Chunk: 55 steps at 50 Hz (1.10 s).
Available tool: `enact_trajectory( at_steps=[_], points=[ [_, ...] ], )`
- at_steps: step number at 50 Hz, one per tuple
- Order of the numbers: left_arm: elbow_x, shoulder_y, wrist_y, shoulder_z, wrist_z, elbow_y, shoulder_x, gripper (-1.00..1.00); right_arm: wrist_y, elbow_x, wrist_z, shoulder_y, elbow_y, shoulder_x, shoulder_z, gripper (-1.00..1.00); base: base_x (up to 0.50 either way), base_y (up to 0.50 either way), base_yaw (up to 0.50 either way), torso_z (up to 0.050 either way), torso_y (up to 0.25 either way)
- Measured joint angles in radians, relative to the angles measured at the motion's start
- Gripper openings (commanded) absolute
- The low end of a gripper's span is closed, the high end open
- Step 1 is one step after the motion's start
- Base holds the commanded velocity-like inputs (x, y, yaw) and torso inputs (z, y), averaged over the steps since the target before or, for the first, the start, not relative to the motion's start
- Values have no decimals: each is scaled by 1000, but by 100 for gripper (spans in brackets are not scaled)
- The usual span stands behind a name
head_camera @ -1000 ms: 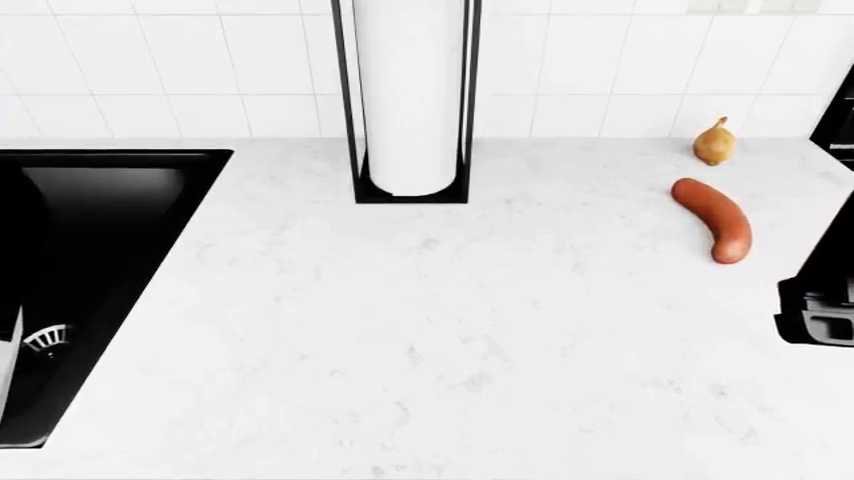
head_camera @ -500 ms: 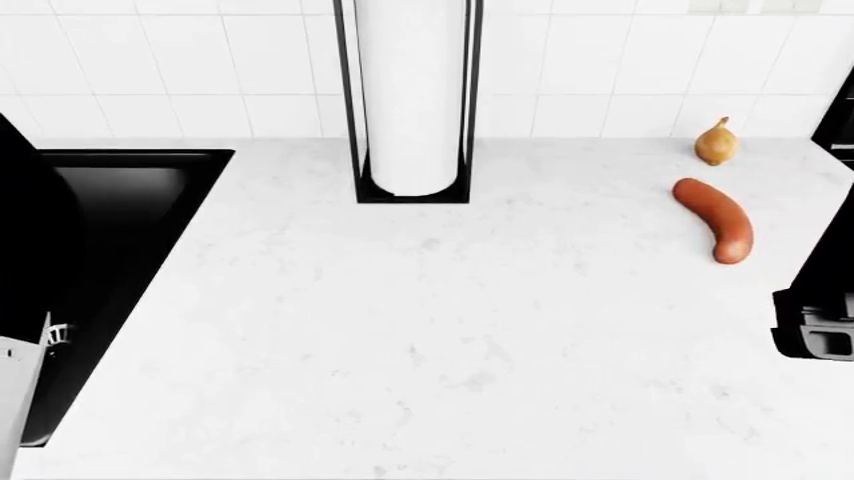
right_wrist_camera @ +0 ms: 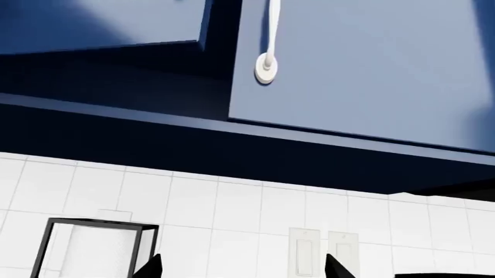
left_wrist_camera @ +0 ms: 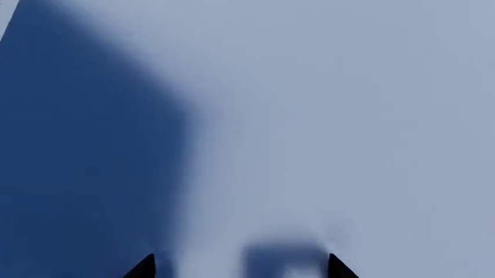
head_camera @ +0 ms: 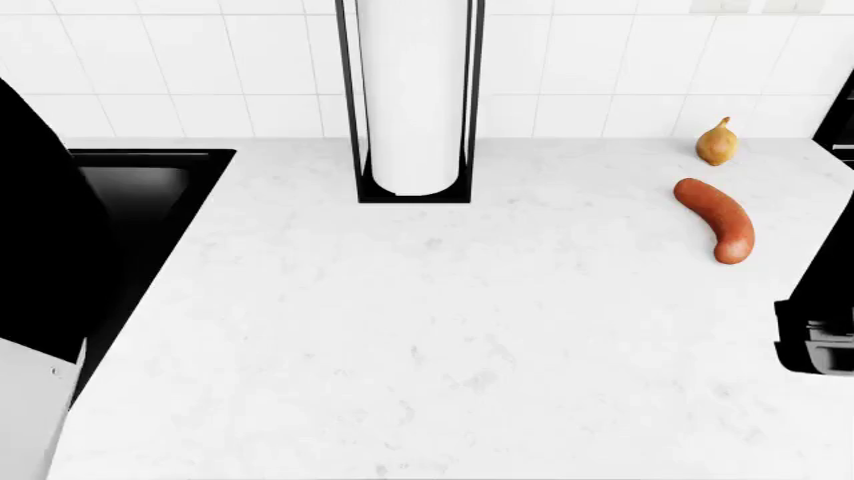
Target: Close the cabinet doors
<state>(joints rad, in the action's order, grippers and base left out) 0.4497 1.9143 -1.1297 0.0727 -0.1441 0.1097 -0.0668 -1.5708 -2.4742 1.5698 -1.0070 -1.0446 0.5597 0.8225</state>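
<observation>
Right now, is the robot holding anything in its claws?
No. The left gripper and the right gripper both show only empty space between their fingertips, facing blue cabinet doors.

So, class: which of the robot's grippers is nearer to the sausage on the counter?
Right. The right gripper is raised high above the counter, on the same side as the sausage. The left gripper's arm is far across, over the sink.

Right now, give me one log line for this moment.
task: close cabinet doors | left claw: open, facing blue door | right claw: open, below cabinet door, handle in view | counter: sausage
</observation>
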Motion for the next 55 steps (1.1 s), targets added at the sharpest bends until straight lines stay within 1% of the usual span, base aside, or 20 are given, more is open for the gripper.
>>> enact_trajectory(
  at_steps=[8, 25, 55],
  points=[
    [31, -28, 30, -35, 1, 20, 1, 100, 0, -10, 0, 2, 0, 0, 7, 100, 1, 0, -2, 0, 0],
    [53, -75, 80, -94, -9, -14, -13, 100, 0, -19, 0, 7, 0, -1, 12, 100, 2, -3, -5, 0, 0],
    [42, -166, 180, -186, -2, -71, -27, 100, 0, -17, 0, 13, 1, -6, 2, 100, 2, -3, -5, 0, 0]
  ],
)
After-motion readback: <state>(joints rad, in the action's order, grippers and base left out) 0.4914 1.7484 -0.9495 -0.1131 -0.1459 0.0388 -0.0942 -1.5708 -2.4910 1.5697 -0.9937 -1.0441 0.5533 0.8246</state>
